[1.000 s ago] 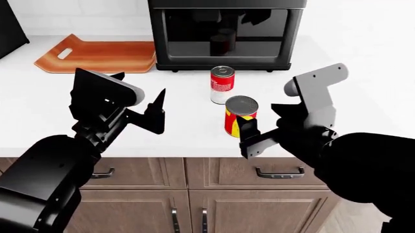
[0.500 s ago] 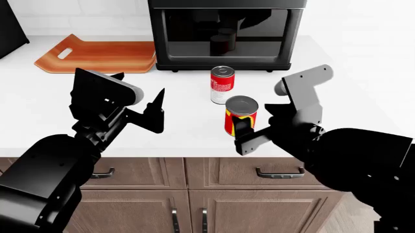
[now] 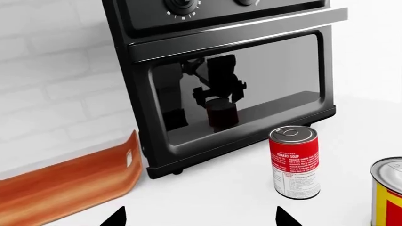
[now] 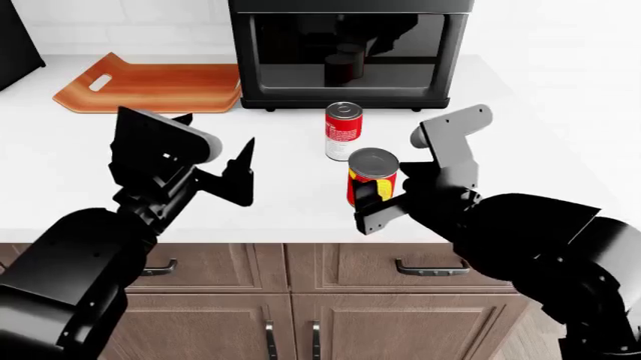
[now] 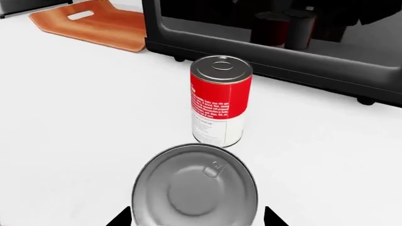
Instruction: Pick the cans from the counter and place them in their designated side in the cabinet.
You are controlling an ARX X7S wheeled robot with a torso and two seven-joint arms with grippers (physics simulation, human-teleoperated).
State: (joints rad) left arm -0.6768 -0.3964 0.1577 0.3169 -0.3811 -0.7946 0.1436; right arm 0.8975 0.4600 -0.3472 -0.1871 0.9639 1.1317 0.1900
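On the white worktop (image 4: 290, 202), two cans stood upright, near each other but apart, in front of the black countertop oven (image 4: 350, 52): one red-and-yellow can (image 4: 373, 178), one slimmer red-and-white can (image 4: 343, 131). Right end effector (image 4: 373, 204) was spread, fingers either side of the red-and-yellow can, not clamped on it. Left end effector (image 4: 242, 176) was spread too, holding nothing, hovering well left of both cans.

Risks, my read:
- off-centre closure could tip the can or shove it into the slim one behind
- the can sat near the worktop's front edge, so a nudge could send it off
- the dark can shape in the oven glass is only a reflection

One orange cutting board (image 4: 150, 86), far left.
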